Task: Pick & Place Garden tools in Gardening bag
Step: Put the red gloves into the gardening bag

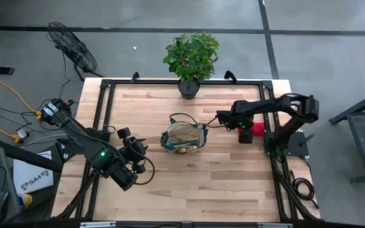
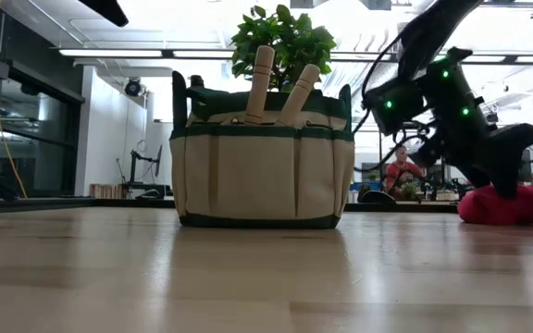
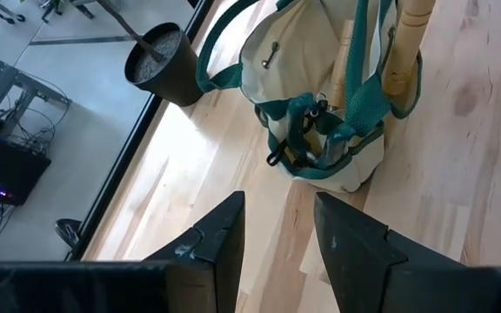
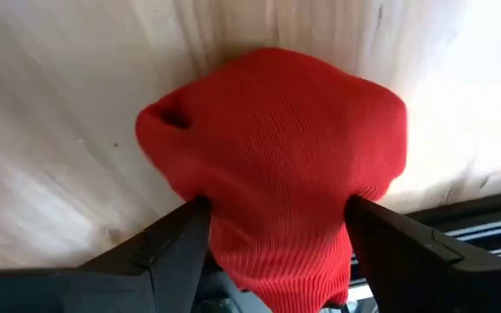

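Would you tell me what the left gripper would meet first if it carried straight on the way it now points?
Most likely the gardening bag: the left gripper, fingers apart, points across bare table at it. How far off it stands is hard to judge.
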`<control>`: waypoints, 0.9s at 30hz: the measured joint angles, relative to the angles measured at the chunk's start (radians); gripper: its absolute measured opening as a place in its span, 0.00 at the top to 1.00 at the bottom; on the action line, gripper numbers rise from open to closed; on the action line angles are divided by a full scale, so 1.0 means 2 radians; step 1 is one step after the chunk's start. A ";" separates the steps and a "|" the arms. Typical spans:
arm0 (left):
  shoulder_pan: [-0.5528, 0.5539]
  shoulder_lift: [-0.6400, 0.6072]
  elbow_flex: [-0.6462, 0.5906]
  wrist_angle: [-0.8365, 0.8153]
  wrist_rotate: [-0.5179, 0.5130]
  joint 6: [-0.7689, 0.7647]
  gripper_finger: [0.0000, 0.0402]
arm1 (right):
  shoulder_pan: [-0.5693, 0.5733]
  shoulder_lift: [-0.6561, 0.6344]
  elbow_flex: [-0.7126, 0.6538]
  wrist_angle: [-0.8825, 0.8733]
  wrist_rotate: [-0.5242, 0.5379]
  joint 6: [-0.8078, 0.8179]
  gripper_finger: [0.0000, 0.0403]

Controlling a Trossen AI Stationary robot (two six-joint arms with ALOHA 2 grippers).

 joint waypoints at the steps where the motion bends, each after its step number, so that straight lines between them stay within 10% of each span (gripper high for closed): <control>1: 0.000 0.000 0.000 0.000 0.001 0.000 0.67 | 0.000 0.006 -0.002 0.006 -0.001 0.001 0.36; 8: 0.000 0.000 0.000 0.000 0.013 0.000 0.67 | 0.001 0.023 -0.033 0.039 -0.018 0.003 0.46; 19: 0.000 0.000 0.000 0.002 0.011 -0.004 0.67 | 0.003 0.023 -0.038 0.042 -0.022 0.042 0.90; 27: 0.000 0.000 0.000 0.002 0.009 -0.006 0.67 | 0.017 0.015 -0.040 0.030 -0.027 0.060 0.92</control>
